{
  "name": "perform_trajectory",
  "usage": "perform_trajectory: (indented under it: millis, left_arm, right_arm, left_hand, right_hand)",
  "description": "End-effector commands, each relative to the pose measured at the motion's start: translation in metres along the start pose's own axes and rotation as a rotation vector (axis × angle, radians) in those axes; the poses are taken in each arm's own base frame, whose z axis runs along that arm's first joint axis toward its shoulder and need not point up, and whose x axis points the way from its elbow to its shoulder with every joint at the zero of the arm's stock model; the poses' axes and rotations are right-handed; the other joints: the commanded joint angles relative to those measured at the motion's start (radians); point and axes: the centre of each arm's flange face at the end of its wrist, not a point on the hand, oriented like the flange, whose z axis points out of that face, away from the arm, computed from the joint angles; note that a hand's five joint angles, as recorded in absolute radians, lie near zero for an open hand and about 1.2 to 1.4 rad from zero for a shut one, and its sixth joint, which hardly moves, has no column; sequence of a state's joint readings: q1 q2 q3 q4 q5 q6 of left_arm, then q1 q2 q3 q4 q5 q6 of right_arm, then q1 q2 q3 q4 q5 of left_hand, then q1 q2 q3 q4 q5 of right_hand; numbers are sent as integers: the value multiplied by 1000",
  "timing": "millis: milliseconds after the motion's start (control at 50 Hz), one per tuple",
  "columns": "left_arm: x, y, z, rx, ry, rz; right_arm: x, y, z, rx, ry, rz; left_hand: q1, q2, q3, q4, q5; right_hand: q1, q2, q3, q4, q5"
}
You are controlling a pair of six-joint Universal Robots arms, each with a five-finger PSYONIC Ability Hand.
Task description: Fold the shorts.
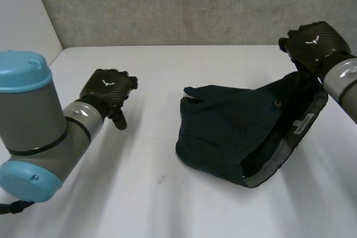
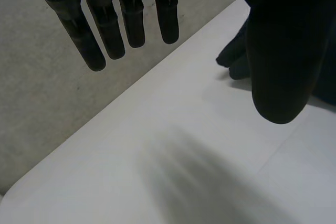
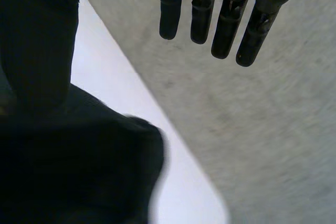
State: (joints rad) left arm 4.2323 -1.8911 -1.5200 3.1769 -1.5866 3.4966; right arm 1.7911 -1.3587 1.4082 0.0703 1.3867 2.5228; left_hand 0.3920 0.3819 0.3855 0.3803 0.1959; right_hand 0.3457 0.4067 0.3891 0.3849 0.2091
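Note:
Dark navy shorts [image 1: 234,132] lie crumpled on the white table [image 1: 156,199], right of centre, with the grey-lined waistband [image 1: 290,137] gaping toward the right. Their far right corner peaks up toward my right hand [image 1: 312,45], which hovers just above it. In the right wrist view the fingers [image 3: 202,9] are straight and apart from the thumb, and the shorts [image 3: 79,166] bunch under the thumb without being pinched. My left hand [image 1: 106,90] hangs over bare table to the left of the shorts. Its fingers [image 2: 131,19] are straight, and a leg tip of the shorts [image 2: 236,59] lies beyond the thumb.
A grey concrete wall [image 1: 184,4] runs along the table's far edge, close behind my right hand. The table's left edge meets a pale wall [image 1: 22,15]. Bare tabletop stretches between my left hand and the shorts, and along the front.

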Motion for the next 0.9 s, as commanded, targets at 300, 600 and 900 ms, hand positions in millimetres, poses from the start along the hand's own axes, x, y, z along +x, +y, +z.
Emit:
perform_trajectory:
  millis: [300,600,900]
  left_arm:
    - [51,29,26,3,92,12]
    - [50,34,25,-18,95,-46]
    - [54,37,22,-28,111,-50]
  right_arm:
    - [-132,-6,-102,-178,-336,218]
    - [-181,26,-90,-234,-260,71]
    - [-129,-55,-91,69,-134,-36]
  left_hand:
    - [12,22,19,24,34]
    - [12,22,19,24,34]
    - [4,14,10,15,25]
  right_hand:
    - [121,60,78,82,83]
    - [768,707,724,728,730]
    - [1051,990,1007,1011,1013]
